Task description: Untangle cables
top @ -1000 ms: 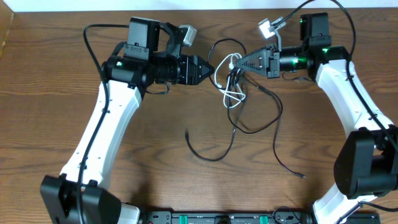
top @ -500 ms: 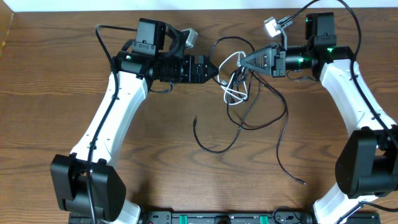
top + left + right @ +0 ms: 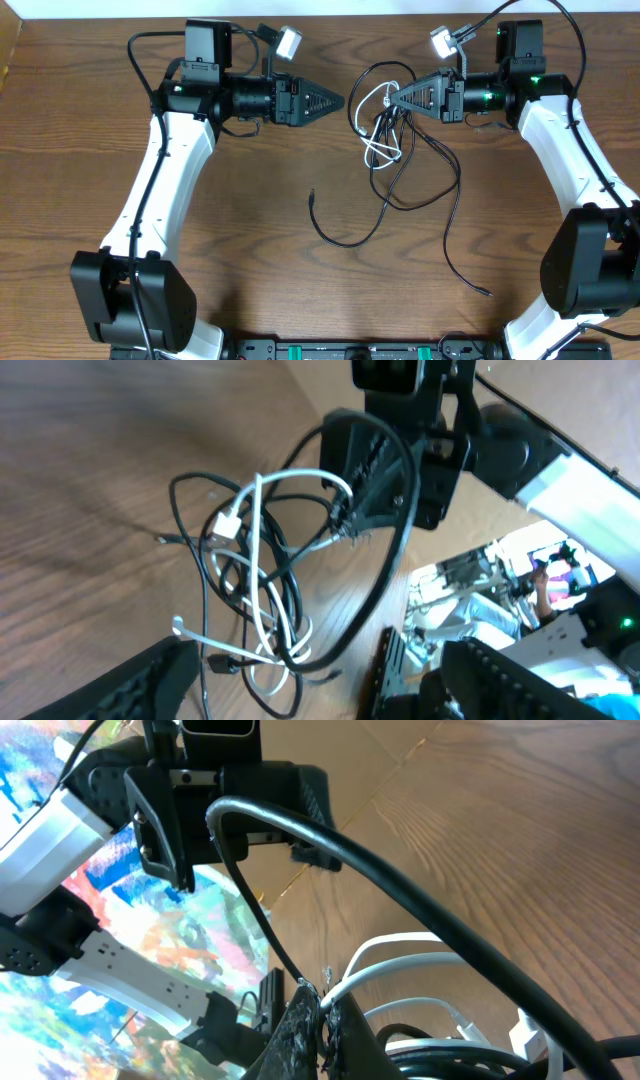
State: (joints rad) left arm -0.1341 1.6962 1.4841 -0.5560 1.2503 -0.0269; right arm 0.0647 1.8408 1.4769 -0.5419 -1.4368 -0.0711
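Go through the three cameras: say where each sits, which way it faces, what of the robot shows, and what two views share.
Overhead: fixed above the table, looking straight down; both arms show, left gripper facing right gripper.
Left wrist: on the left arm, facing the cable tangle and right gripper; its own open fingers frame the bottom.
Right wrist: on the right arm, facing the left arm; its own fingers pinch the tangle.
Shared: both wrist views show the tangle.
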